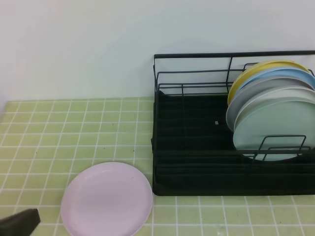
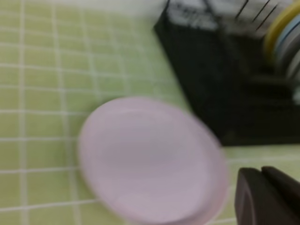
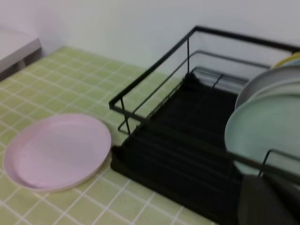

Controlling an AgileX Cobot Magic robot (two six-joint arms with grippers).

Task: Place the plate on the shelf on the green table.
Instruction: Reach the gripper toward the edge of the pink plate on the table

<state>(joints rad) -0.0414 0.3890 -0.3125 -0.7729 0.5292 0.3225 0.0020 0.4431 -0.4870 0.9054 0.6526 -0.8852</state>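
Firstly, the plate (image 1: 107, 199): round, plain pale pink, matte, with a shallow raised rim and nothing on it. It lies flat on the green table (image 1: 74, 128), near the front edge, just beside the front left corner of the shelf (image 1: 197, 147); from the high view it cannot be told whether the two touch. No claw holds it.

Green table: small light-green square tiles with white grout lines, set against a white wall.

Shelf: black wire rack with a raised back rail, upright dividers and a black tray base. Its left part is bare tray; its right part holds a row of plates standing on edge and leaning, mint green plate (image 1: 273, 130) foremost, then grey, blue and yellow behind.

Left claw (image 1: 22, 222): dark, closed on nothing, low beside the pink plate's left edge.

Right claw (image 3: 269, 199): dark, blurred, closed on nothing, near the shelf's right front.
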